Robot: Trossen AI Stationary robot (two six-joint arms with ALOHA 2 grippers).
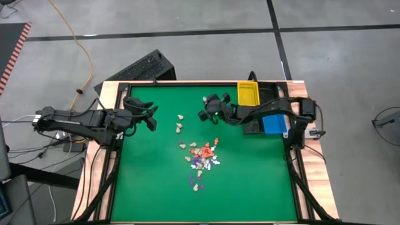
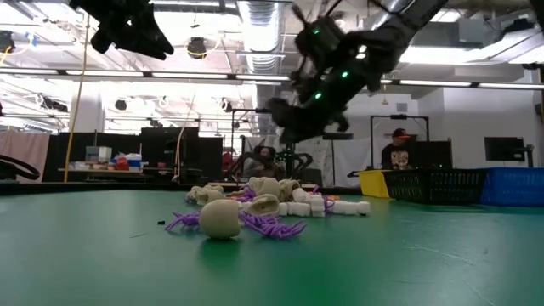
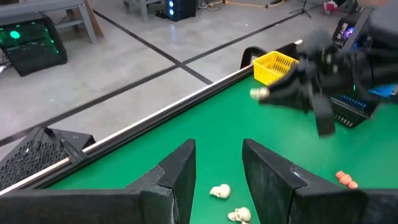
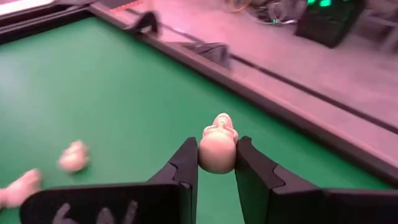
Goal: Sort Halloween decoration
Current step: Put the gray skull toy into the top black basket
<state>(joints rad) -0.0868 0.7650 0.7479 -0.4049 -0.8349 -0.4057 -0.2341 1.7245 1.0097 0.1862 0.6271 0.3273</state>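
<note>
Cream skull (image 4: 217,149) pinched in raised right claw (image 4: 217,163) above table.

This is a robotics lab or workshop in a large industrial hall. At the top of the low view, exposed silver ceiling ducts (image 2: 263,17) hang among strip lights, with cluttered workbenches (image 2: 119,166) at middle left. The high view shows grey concrete floor (image 1: 187,19) marked with black tape lines (image 1: 187,32) and a yellow cable (image 1: 78,44) at upper left.

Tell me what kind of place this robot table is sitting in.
Probably a robotics lab or workshop: bare concrete floor marked with dark tape lines, exposed ceiling ducts overhead, and cluttered workbenches with people seated behind the green table.
</note>
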